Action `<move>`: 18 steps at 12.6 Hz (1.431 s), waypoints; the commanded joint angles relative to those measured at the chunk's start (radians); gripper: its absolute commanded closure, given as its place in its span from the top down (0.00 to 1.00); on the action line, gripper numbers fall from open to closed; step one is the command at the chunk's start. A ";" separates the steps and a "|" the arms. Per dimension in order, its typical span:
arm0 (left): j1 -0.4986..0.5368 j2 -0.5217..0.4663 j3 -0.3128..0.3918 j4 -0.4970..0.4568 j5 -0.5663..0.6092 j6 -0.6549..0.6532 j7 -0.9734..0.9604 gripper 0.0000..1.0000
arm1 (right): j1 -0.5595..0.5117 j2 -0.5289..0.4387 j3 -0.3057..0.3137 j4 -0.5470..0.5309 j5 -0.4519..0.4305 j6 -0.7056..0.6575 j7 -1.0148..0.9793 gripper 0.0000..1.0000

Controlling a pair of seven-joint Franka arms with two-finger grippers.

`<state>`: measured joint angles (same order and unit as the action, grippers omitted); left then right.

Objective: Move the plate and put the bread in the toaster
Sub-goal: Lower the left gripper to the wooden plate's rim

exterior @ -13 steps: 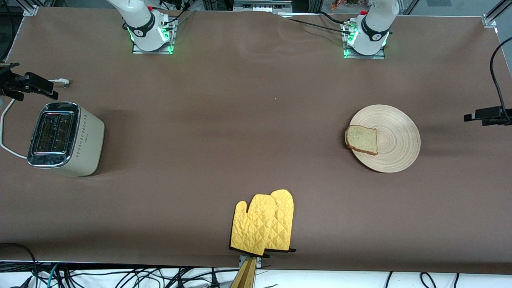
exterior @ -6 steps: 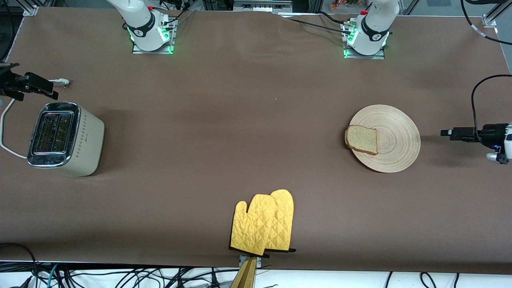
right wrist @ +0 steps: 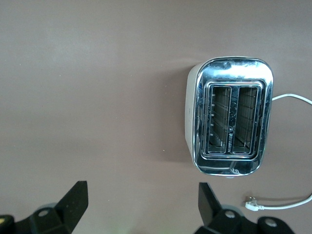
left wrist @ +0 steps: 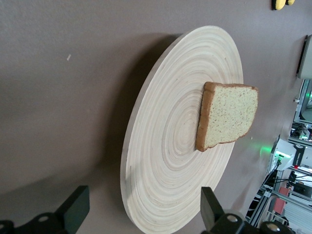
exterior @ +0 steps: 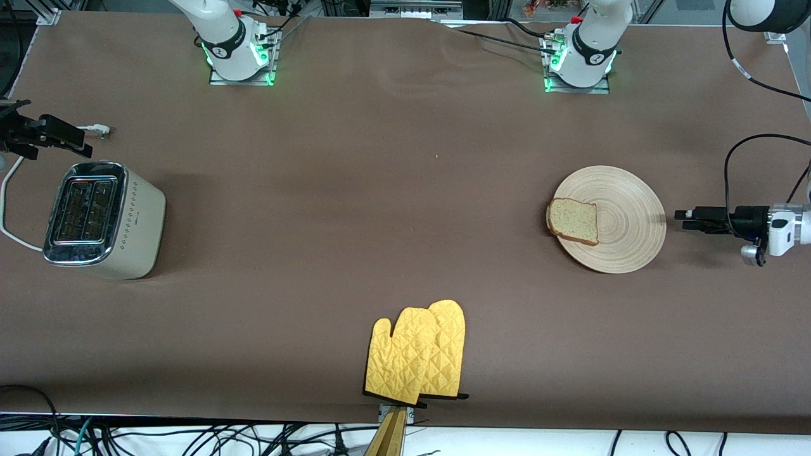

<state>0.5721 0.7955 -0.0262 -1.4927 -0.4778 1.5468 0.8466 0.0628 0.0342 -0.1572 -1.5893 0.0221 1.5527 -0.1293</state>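
Note:
The pale wooden plate [exterior: 624,221] lies toward the left arm's end of the table. The bread [exterior: 573,220] lies on its rim on the side toward the right arm's end. My left gripper [exterior: 683,216] is open and low beside the plate's other rim. In the left wrist view the plate [left wrist: 165,161] and bread [left wrist: 226,114] show, and the plate's near rim sits a little ahead of and below my left gripper's fingertips. The cream toaster [exterior: 101,218] stands at the right arm's end. My right gripper [exterior: 79,142] is open and empty in the air beside it. The right wrist view shows the toaster [right wrist: 231,122] past my right gripper [right wrist: 141,204].
Two yellow oven mitts [exterior: 418,358] lie at the table's edge nearest the front camera, in the middle. The toaster's white cord [exterior: 9,209] loops off the table's end, and its plug [exterior: 98,131] lies beside my right gripper. The plug also shows in the right wrist view [right wrist: 253,205].
My left gripper has come in from the table's end toward the plate's rim. The right gripper, plate, bread and toaster have not moved.

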 commanded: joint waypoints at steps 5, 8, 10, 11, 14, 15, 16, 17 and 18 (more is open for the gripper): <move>-0.009 0.051 -0.001 -0.011 -0.071 -0.027 0.028 1.00 | -0.006 0.004 0.005 0.017 -0.002 -0.014 -0.007 1.00; -0.020 0.060 -0.008 -0.035 -0.097 -0.030 0.028 1.00 | -0.006 0.004 0.005 0.017 -0.002 -0.014 -0.007 1.00; -0.031 0.080 -0.008 -0.035 -0.104 -0.028 0.066 1.00 | -0.006 0.004 0.005 0.017 -0.002 -0.014 -0.007 1.00; -0.031 0.082 -0.006 -0.037 -0.116 -0.028 0.072 1.00 | -0.006 0.004 0.005 0.017 -0.002 -0.014 -0.007 1.00; -0.031 0.096 0.000 -0.037 -0.116 -0.025 0.106 0.68 | -0.006 0.004 0.005 0.017 -0.002 -0.014 -0.007 1.00; -0.032 0.099 0.002 -0.037 -0.116 -0.025 0.150 0.53 | -0.006 0.004 0.005 0.017 -0.002 -0.014 -0.007 1.00; -0.032 0.099 0.002 -0.037 -0.116 -0.024 0.163 0.37 | -0.006 0.004 0.005 0.017 -0.002 -0.014 -0.007 1.00; -0.032 0.103 0.002 -0.037 -0.116 -0.024 0.166 0.26 | -0.004 0.004 0.005 0.017 -0.002 -0.014 -0.006 1.00; -0.032 0.103 0.002 -0.037 -0.114 -0.024 0.166 0.20 | -0.006 0.004 0.005 0.017 -0.001 -0.014 -0.007 1.00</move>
<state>0.5470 0.8980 -0.0351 -1.5242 -0.5643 1.5260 0.9711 0.0629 0.0342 -0.1570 -1.5892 0.0221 1.5527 -0.1293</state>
